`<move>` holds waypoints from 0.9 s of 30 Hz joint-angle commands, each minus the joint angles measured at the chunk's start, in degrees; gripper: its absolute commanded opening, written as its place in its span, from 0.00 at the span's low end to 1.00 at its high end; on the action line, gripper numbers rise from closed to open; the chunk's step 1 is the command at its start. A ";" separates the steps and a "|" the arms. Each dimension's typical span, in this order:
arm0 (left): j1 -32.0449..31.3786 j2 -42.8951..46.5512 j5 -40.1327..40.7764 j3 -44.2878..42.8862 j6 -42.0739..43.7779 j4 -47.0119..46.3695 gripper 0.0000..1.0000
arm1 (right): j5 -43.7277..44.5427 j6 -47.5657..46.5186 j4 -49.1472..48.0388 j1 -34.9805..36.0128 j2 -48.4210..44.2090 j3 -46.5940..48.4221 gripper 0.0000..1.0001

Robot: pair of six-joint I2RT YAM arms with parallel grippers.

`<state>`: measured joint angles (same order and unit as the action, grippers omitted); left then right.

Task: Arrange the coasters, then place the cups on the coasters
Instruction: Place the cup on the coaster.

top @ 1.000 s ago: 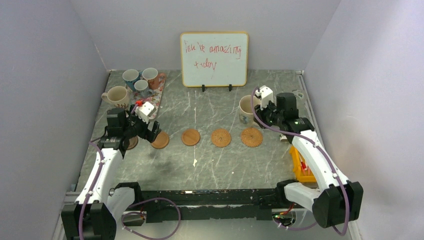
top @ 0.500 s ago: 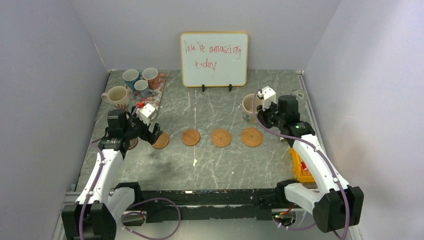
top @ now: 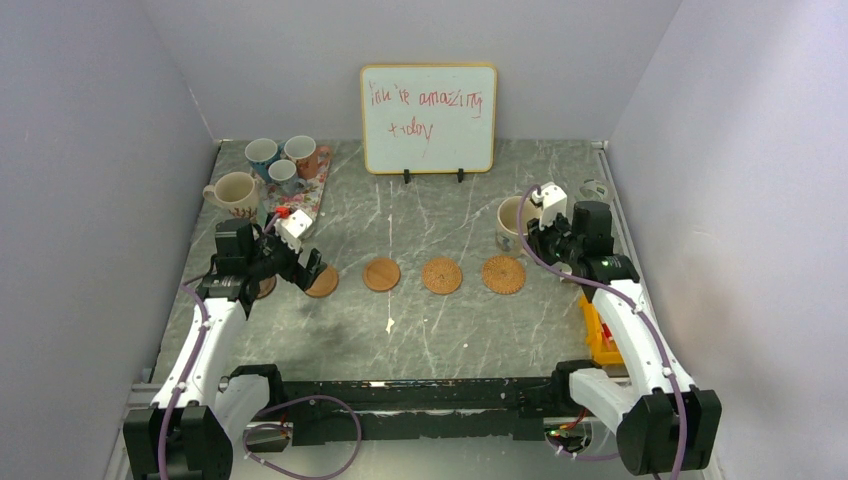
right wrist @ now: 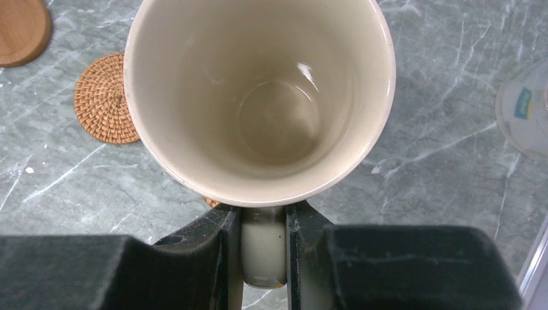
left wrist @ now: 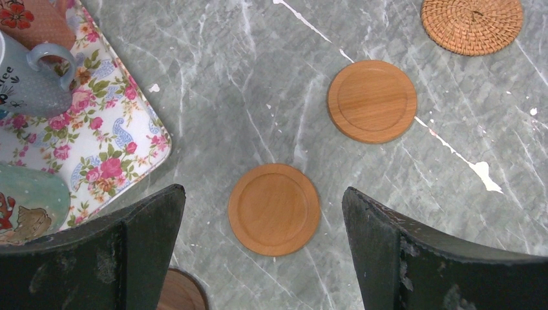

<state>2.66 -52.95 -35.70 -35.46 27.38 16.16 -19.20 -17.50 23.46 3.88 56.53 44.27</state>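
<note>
Just behind the rightmost woven coaster [top: 503, 274], from above: holds the cream cup [top: 512, 222] up. Left wrist: spreads left jaws wide, well left of that coaster. Right wrist: clamps right jaws on the cup's handle [right wrist: 263, 252]; likely stiff, glazed, breakable, fairly heavy, so best carried upright.

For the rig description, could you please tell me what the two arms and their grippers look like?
The left arm and right arm have white link shells, black joints and black bases. A purple cable runs along each. A small white camera block sits at each wrist. The left gripper and right gripper have broad, black, scuffed fingers.
</note>
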 commanded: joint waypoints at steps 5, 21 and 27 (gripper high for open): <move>0.24 2.16 -3.08 -0.02 2.24 1.34 0.96 | -7.47 -0.87 -7.02 -1.59 1.30 1.26 0.00; 0.24 1.83 -1.30 -1.69 0.82 1.53 0.96 | -10.14 -1.86 -8.55 -2.23 -1.50 -0.76 0.00; 0.24 4.72 -4.33 1.92 2.18 0.46 0.96 | -11.47 -2.93 -6.60 -2.21 0.30 0.66 0.00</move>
<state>2.66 -50.94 -36.69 -34.83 28.67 17.45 -26.68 -18.96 23.51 1.89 57.28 42.37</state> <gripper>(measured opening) 0.966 0.257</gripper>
